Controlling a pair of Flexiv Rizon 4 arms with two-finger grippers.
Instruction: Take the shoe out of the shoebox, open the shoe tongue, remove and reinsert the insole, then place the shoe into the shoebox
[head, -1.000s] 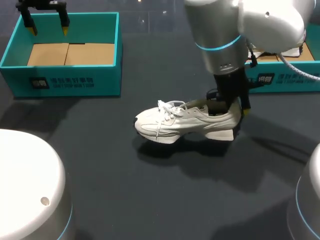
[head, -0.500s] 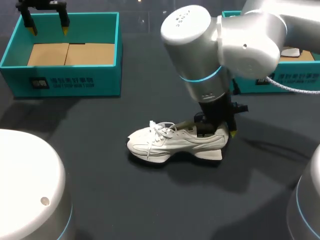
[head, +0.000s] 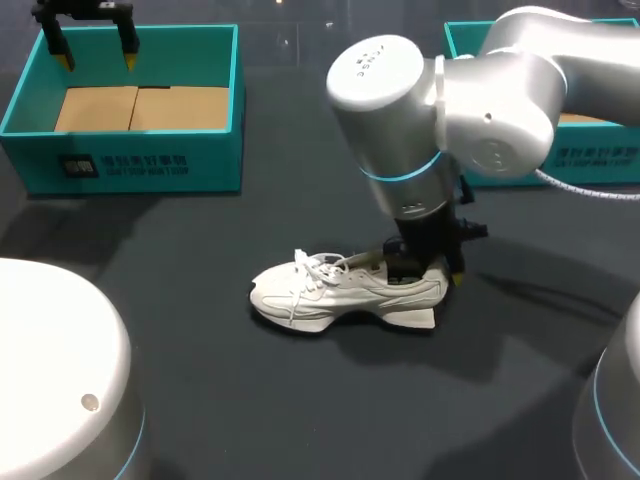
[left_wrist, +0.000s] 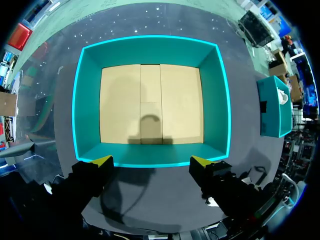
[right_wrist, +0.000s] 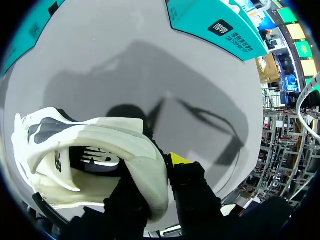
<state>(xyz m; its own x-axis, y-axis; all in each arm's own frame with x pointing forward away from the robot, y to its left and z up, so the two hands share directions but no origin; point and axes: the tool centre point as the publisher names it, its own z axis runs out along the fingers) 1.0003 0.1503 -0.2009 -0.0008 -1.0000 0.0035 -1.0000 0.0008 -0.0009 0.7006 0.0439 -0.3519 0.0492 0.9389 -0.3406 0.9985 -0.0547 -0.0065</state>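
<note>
**Operator:** How is the shoe (head: 345, 290) expected to handle, and where should it be taken?

**Technician:** It is judged to be light, with a soft, pliable upper and a thicker, stiffer sole. The loose laces (head: 318, 270) are likely to be snagged if dragged. The padded heel collar (right_wrist: 145, 165) is judged the firmest hold, since it can be pinched from inside and outside. The toe would probably be crushed under the same pressure.

**Operator:** What is held at present?

**Technician:** The right claw (right_wrist: 155, 175) is closed on the heel collar. One finger is set inside the shoe opening and the yellow-tipped finger (right_wrist: 179, 159) is pressed against the outside of the heel. The left claw (left_wrist: 151, 161) is spread apart and nothing is held in it. It is positioned above the left shoebox (left_wrist: 150, 40), in which only a cardboard floor is seen.

**Operator:** Where is the shoe located?

**Technician:** It is out of both boxes, sole down, near the middle of the counter (head: 200, 350), with the toe pointed toward the robot's left. Whether the sole is fully seated on the counter cannot be confirmed. The right shoebox (head: 560, 165) is left well apart behind it.

**Operator:** What has been altered since the earlier frames?

**Technician:** The shoe has been carried away from the right shoebox, toward the near edge and slightly leftward, and lowered closer to its shadow. The right arm has been swung further over the counter. No movement of the left claw is noted
</note>
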